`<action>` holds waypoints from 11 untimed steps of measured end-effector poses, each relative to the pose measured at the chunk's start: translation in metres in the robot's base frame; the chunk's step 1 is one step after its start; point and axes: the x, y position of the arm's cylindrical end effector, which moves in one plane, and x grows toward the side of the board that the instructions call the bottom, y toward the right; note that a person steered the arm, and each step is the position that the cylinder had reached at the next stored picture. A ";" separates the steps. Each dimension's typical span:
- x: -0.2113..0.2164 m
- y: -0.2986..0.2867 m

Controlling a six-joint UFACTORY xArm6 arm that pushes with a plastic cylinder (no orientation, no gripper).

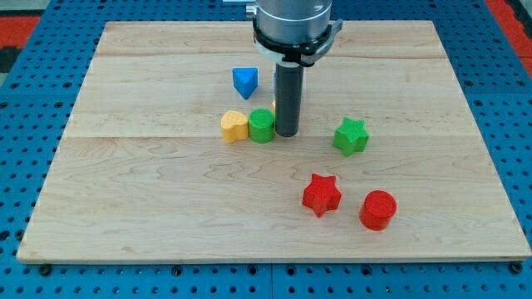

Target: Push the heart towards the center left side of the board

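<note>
Yellow heart (235, 126) near worktop (150, 208) centre, touching green cylinder (262, 125) on its right. My tip (286, 133) just right of cylinder. End effector: bare rod, holds nothing.

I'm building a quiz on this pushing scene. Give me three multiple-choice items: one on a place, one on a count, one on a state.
1. Where does my tip stand?
A. Just at the view's right of the green round plastic block
B. Beside the red round plastic block
C. At the wooden board's bottom edge

2. How many red blocks lie on the board?
A. One
B. Two
C. Three

3. How do the yellow heart-shaped plastic block and the green round block stand?
A. Stacked
B. Far apart
C. Side by side, touching

Answers: 1 A, the rod ends right next to that block. 2 B, the red star-shaped plastic block and the red round one. 3 C, no gap shows between them.
</note>
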 end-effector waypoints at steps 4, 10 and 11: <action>-0.024 -0.095; 0.067 -0.148; 0.014 -0.131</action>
